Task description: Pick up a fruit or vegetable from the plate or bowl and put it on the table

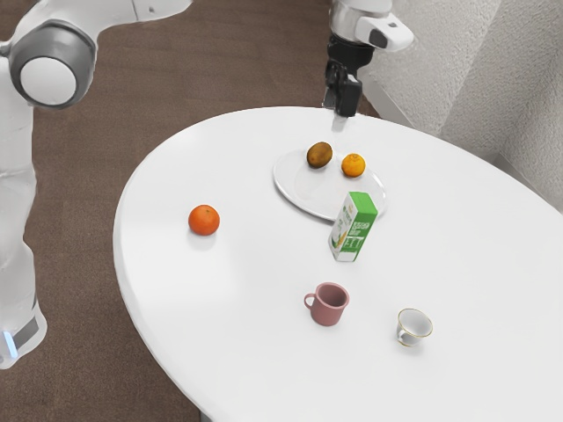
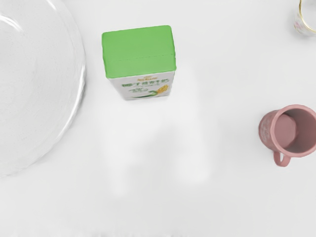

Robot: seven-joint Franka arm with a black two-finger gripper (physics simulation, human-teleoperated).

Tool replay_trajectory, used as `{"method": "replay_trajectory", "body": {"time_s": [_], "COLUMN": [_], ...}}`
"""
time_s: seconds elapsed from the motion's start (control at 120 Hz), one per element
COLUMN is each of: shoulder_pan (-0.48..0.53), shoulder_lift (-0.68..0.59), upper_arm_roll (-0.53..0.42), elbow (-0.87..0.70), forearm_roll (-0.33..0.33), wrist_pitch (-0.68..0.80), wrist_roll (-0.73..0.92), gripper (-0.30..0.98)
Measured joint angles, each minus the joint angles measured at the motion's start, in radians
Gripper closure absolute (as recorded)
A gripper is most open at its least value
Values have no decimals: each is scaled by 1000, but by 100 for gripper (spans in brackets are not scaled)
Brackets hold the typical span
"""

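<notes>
Two fruits (image 1: 353, 165) lie on the plate (image 1: 317, 190), lower than the pincer (image 1: 340, 103).

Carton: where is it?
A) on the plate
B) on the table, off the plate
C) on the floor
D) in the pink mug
B: the wrist view shows bare table between the carton and the rim of the plate; in the exterior view it just stands in front of the plate's edge.

1 orange (image 1: 353, 165), 1 brown fruit (image 1: 319, 156) on plate (image 1: 318, 192) — reddish-orange fruit (image 1: 204, 221) apart
</notes>
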State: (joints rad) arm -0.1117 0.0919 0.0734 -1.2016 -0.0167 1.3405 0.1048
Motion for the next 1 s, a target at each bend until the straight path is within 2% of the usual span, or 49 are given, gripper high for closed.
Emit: {"method": "replay_trajectory", "body": {"time_s": [0.075,0.167,0.208,0.25,0.3,0.408,0.517,0.65,0.792,1.0], "shoulder_pan": [118,98,93,147,203,153,145,151,128,136], "shoulder_lift": [4,14,43,75,88,93,90,108,156,240], "upper_arm_roll": [3,10,33,50,54,52,55,51,-14,54], "elbow": [1,-2,-3,-1,1,2,5,21,22,-41], "forearm_roll": [9,29,-7,-43,-38,17,42,53,56,56], "wrist_pitch": [-2,-5,-9,-10,-12,-17,-22,15,93,252], "wrist_roll": [-26,-54,-65,-73,-78,-88,-96,-105,-113,-123], "gripper": [2,2,2,2,2,2,2,2,3,2]}}
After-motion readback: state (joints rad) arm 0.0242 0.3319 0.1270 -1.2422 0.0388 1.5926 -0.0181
